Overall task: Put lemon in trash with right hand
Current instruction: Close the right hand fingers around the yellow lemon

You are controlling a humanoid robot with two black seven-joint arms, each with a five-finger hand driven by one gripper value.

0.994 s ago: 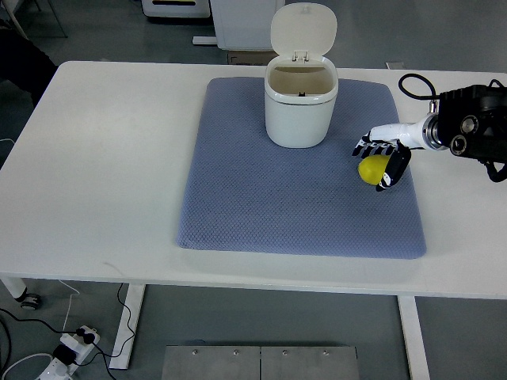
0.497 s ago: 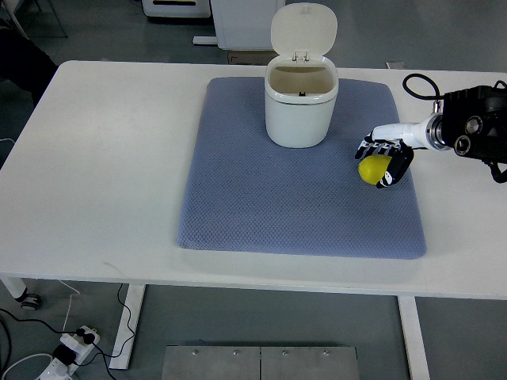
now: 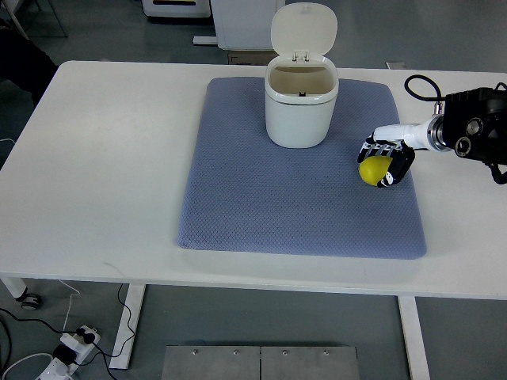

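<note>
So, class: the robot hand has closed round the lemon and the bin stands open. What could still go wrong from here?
1. The right robot hand covers only part of the lemon, which bulges out on the left, so it might slip during the lift.
2. The trash bin is tall; carried too low, the lemon could strike its wall.
3. The raised lid stands behind the opening, so overshooting could hit it.

Lemon point(image 3: 374, 169): small, yellow, rounded; held within curled fingers of right hand point(image 3: 386, 161), over right part of blue mat. Trash bin point(image 3: 300, 104): white, rounded, upright at mat's far middle, lid raised, opening exposed; lemon well apart from bin.
</note>
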